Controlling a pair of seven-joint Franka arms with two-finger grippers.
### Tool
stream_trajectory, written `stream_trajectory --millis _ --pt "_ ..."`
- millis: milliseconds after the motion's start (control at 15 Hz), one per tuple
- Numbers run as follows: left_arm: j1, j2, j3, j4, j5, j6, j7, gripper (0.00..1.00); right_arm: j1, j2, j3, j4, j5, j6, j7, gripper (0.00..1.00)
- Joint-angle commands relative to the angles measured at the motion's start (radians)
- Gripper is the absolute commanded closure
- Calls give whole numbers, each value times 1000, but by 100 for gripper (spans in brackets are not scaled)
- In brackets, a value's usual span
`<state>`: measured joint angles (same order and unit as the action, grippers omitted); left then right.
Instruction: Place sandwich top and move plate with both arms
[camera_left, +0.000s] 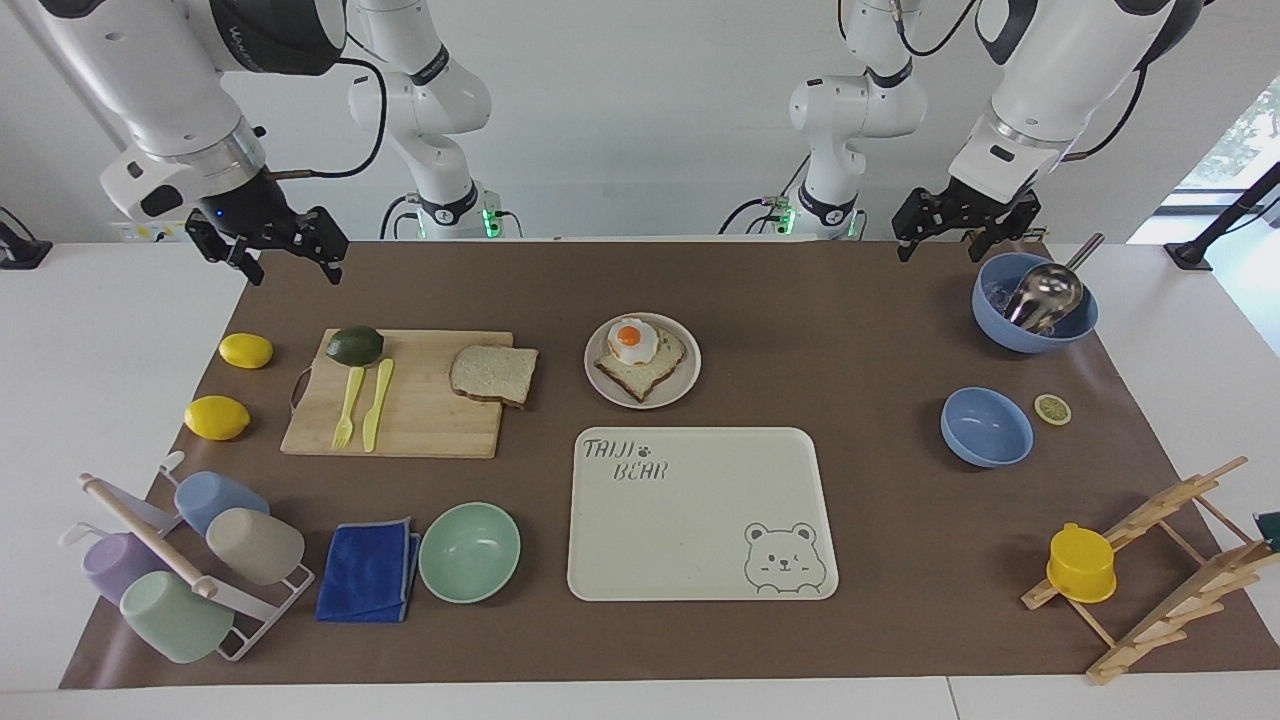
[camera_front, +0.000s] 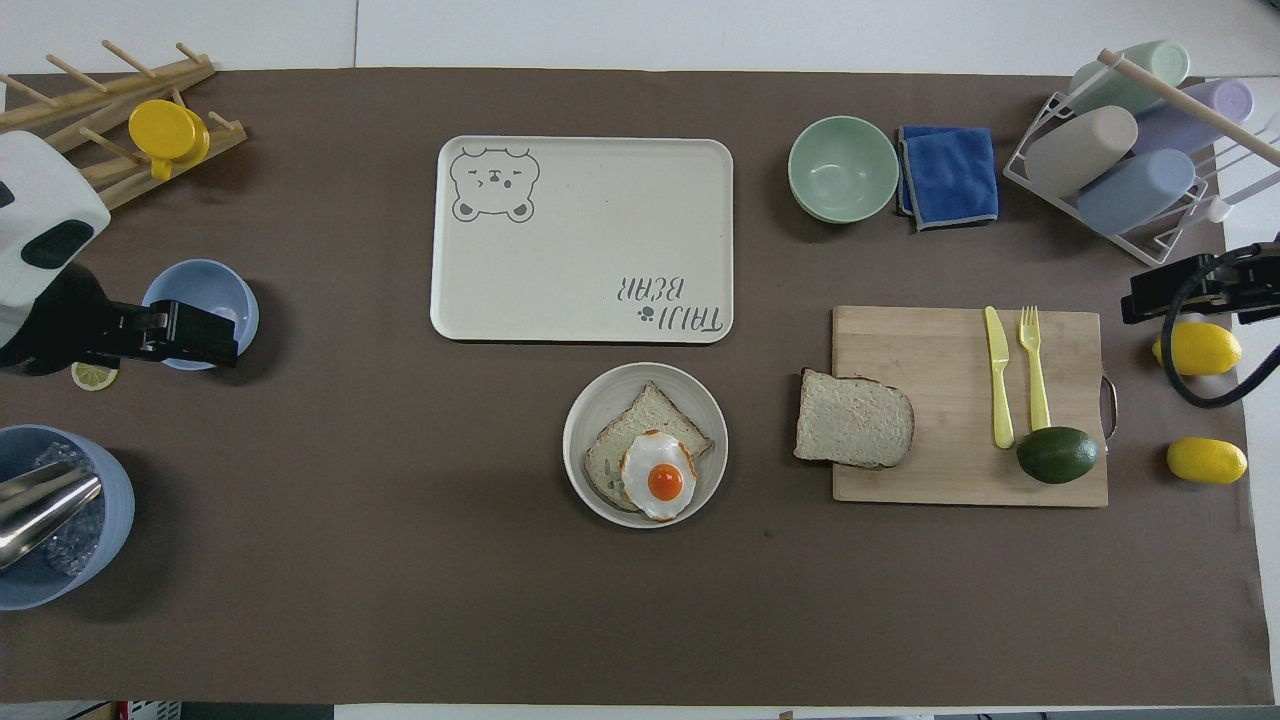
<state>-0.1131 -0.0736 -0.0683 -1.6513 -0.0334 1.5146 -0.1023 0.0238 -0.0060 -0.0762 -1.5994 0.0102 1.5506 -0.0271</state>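
Cups (camera_left: 190, 560) in a rack sit nearest the camera. Bread (camera_left: 493, 374) lies on the board (camera_left: 400, 406), toward the right arm's end. Beside it the plate (camera_left: 684, 380) holds egg toast (camera_left: 640, 357), nearer the robots than the tray (camera_left: 700, 515). Left gripper (camera_left: 965, 237) and right gripper (camera_left: 275, 250) hang open over the table (camera_left: 850, 520).

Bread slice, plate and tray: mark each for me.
bread slice (camera_front: 853, 432), overhead view, middle of its crumb
plate (camera_left: 675, 389), facing view, bare rim beside the toast
tray (camera_left: 690, 530), facing view, bare middle
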Motion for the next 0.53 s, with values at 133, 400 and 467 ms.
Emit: stream_trajectory --millis 133,400,467 --pt "-2 -11 7 -8 -3 -10 6 0 2 -19 3 -27 -6 11 18 0" --pt "-2 -11 7 -8 -3 -10 7 0 2 -17 3 -28 -4 9 22 0" --pt "-2 -11 7 -8 -3 -10 7 0 2 -17 3 -28 -4 11 24 0"
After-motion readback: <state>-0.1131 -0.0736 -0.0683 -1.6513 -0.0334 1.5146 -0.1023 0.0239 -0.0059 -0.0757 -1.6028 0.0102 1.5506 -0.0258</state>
